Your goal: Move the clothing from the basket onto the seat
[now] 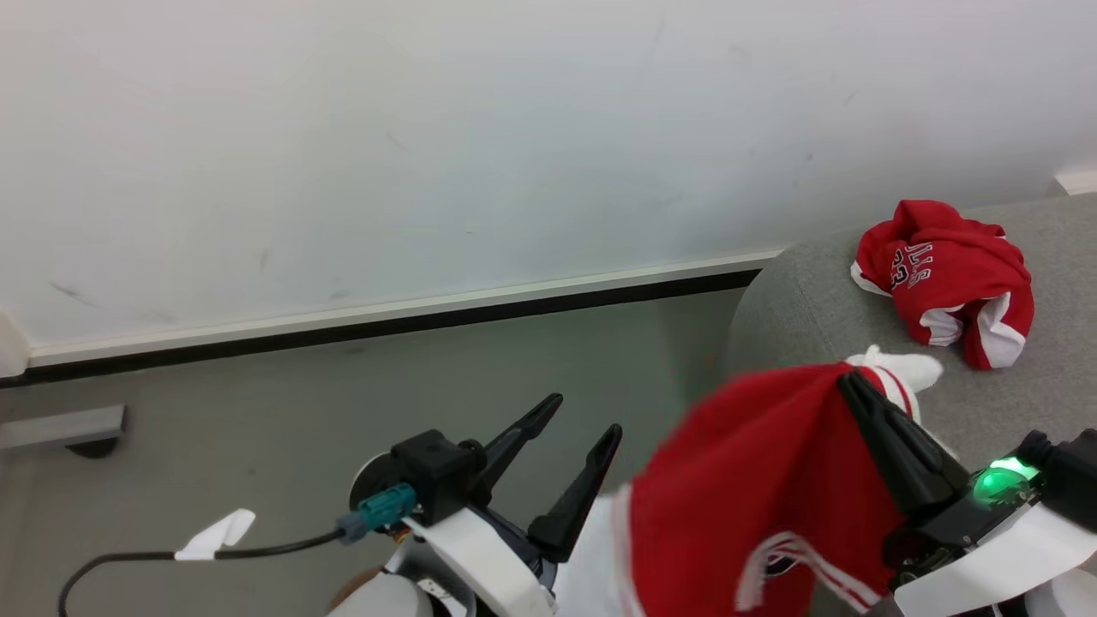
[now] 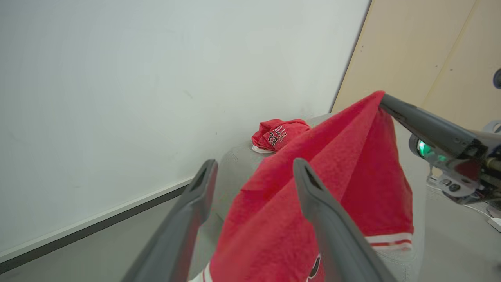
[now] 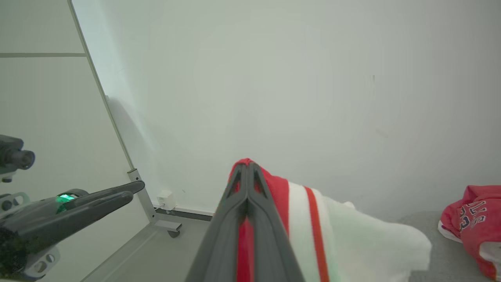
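Observation:
My right gripper (image 1: pixel 850 379) is shut on a red garment with white trim (image 1: pixel 763 480), which hangs from its fingertips over the near edge of the grey seat (image 1: pixel 797 308). From its own wrist, the right gripper (image 3: pixel 246 166) pinches the red and white cloth (image 3: pixel 313 219). My left gripper (image 1: pixel 583 416) stands open to the left of the cloth, nothing between its fingers. A second red garment with white lettering and 23 (image 1: pixel 943 278) lies crumpled on the seat. In the left wrist view the hanging cloth (image 2: pixel 344 172) drapes beyond the open left gripper (image 2: pixel 254 162). The basket is out of view.
A white wall (image 1: pixel 428 128) with a dark baseboard (image 1: pixel 386 321) runs behind the grey floor (image 1: pixel 257 428). A black cable with a white tag (image 1: pixel 214 536) trails from my left wrist. A wheeled partition foot (image 3: pixel 168 227) stands by the wall, and a beige panel (image 2: pixel 430 47) beyond the seat.

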Robot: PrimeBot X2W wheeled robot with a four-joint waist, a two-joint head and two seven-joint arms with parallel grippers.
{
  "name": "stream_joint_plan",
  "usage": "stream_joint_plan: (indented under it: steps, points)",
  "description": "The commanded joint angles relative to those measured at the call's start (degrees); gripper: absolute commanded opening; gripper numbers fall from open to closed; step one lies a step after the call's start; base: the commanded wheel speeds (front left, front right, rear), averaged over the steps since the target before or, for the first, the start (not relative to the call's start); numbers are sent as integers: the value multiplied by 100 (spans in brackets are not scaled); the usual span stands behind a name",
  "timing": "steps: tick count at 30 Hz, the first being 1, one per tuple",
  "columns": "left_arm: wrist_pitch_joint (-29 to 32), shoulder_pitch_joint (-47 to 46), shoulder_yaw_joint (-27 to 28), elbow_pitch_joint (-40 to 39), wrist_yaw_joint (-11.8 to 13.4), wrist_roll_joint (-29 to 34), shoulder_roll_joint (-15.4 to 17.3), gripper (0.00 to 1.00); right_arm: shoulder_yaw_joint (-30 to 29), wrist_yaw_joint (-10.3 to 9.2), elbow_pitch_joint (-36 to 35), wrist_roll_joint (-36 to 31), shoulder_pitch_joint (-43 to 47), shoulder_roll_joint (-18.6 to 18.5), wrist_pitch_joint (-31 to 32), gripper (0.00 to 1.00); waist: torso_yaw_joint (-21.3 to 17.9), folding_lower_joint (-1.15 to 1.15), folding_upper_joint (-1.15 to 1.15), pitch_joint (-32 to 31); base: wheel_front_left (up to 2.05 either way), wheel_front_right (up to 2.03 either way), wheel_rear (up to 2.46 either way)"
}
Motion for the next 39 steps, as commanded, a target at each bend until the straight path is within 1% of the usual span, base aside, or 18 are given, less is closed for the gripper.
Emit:
stream_joint_plan:
  steps: [1, 12, 20, 30, 36, 39]
  points:
    - [-27, -36, -22, -20, -19, 22, 8, 100, -109, -13, -79, -64, 15, -73, 25, 0, -91, 0, 0, 18, 0, 0, 0]
    - [-103, -62, -201, -78, -107, 129, -1, 100, -819, -13, -471, -302, 118, -187, 213, 0, -677, 0, 0, 132, 0, 0, 0]
    - [-128, -99, -308, -30, -148, 177, -43, 100, -1111, -13, -738, -431, 295, -88, 362, 0, -1004, 0, 0, 180, 0, 0, 0]
    - [-119, -123, -376, 0, -138, 186, -46, 100, -1211, -13, -863, -527, 332, -5, 427, 0, -1114, 0, 0, 178, 0, 0, 0]
    - [-135, -138, -429, 10, -156, 185, -74, 100, -1281, -13, -871, -572, 250, 28, 501, 0, -1061, 0, 0, 206, 0, 0, 0]
    - [-160, -148, -443, 9, -169, 188, -66, 100, -1421, -13, -786, -676, 193, 65, 594, 0, -1011, 0, 0, 252, 0, 0, 0]
